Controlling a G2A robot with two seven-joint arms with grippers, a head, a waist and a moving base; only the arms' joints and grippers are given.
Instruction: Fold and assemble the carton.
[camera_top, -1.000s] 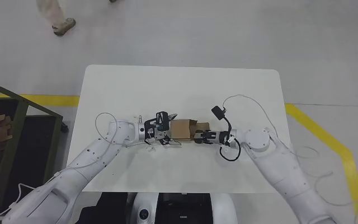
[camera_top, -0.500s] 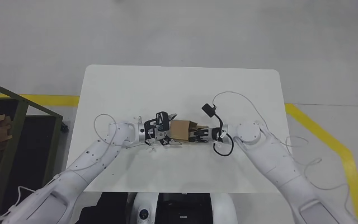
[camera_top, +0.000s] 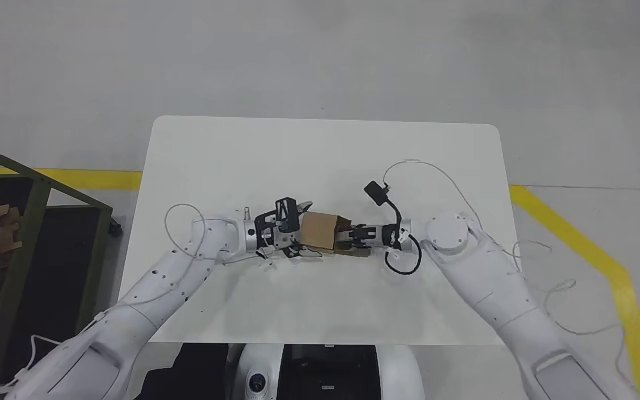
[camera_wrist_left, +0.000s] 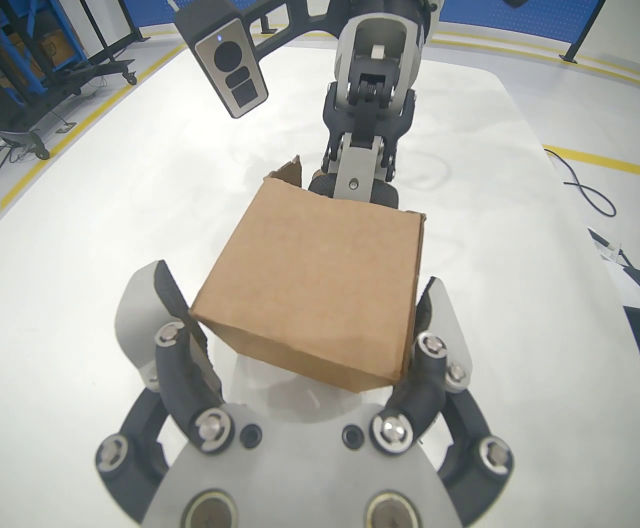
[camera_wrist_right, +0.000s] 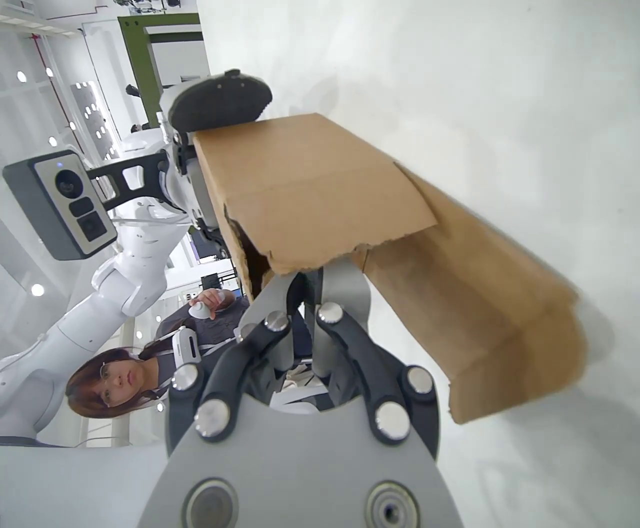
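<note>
The brown carton (camera_top: 322, 230) lies on its side at the middle of the white table (camera_top: 200, 160), between my two grippers. My left gripper (camera_top: 294, 238) stands open around the carton (camera_wrist_left: 320, 280) at its closed end, one finger (camera_wrist_left: 165, 310) on each side wall. From the opposite side my right gripper (camera_top: 350, 238) is at the open end. Its fingers (camera_wrist_right: 345, 285) stand close together, their tips hidden under a torn flap of the carton (camera_wrist_right: 310, 190). Another flap sticks out toward the table. In the left wrist view my right gripper (camera_wrist_left: 356, 192) presses at the carton's far end.
A thin cable (camera_top: 440, 178) loops over the table behind my right arm. A dark green rack (camera_top: 20, 230) stands off the table's left side. Bare table surface lies along the far edge and the front edge.
My right arm has moved left, bringing its gripper further into the carton's open end. The carton and my left gripper have shifted slightly left.
</note>
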